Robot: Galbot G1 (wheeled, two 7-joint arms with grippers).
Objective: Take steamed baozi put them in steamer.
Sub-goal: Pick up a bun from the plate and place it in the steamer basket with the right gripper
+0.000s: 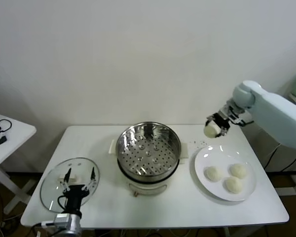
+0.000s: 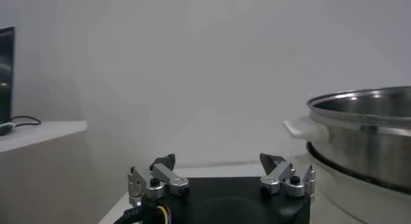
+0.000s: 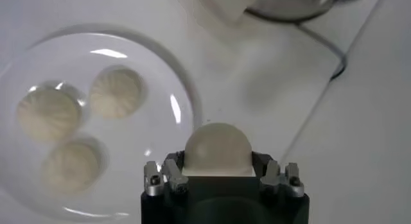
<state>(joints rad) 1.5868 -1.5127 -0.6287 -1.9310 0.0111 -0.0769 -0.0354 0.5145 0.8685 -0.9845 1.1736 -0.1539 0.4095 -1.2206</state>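
My right gripper (image 1: 213,126) hangs in the air above the table, between the steamer and the plate, shut on one cream-white baozi (image 1: 210,131). In the right wrist view that baozi (image 3: 217,149) fills the gap between the jaws. Three more baozi (image 1: 213,173) (image 1: 238,170) (image 1: 233,184) lie on the white plate (image 1: 202,160) at the right. The steamer (image 1: 148,148), a shiny steel pot with a perforated tray on a white base, stands at the table's middle and holds no bun. My left gripper (image 1: 80,174) rests open over the glass lid at the front left.
A round glass lid (image 1: 52,185) lies flat at the table's front left. A small white side table (image 1: 10,136) with a cable on it stands to the left. The steamer's power cord (image 3: 321,49) runs across the tabletop behind the pot.
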